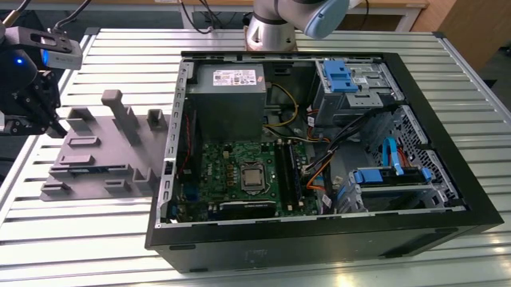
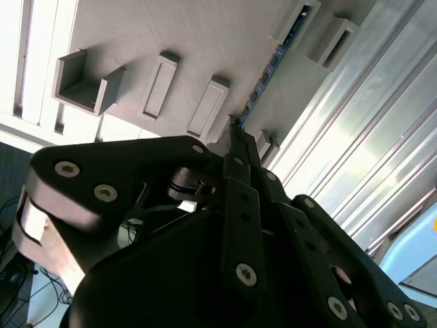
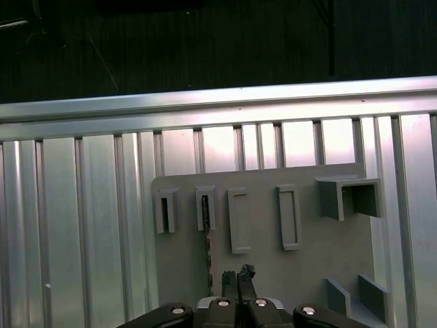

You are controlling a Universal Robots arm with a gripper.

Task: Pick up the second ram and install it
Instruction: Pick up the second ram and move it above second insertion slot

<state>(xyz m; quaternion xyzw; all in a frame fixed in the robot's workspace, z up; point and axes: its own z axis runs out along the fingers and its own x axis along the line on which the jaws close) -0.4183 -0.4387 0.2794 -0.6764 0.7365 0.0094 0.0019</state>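
Observation:
The second ram (image 2: pixel 268 74) stands on edge in the slots of a grey holder plate (image 3: pixel 307 260), showing as a thin blue strip. In the first wrist view the ram (image 3: pixel 206 239) is a dark thin line running from one slot toward the camera. My black gripper (image 3: pixel 237 276) hangs above the plate, its fingertips (image 2: pixel 236 130) pressed together just beside the stick, with nothing between them. In the exterior view the gripper (image 1: pixel 30 110) is at the far left, over the plate's left edge.
An open black computer case (image 1: pixel 319 239) lies to the exterior view's right of the holder plate (image 1: pixel 96 149), with the green motherboard (image 1: pixel 239 173), its long black memory slots (image 1: pixel 285 170) and light-blue drive brackets (image 1: pixel 339 75) showing. Everything rests on a ribbed aluminium table (image 1: pixel 80 239).

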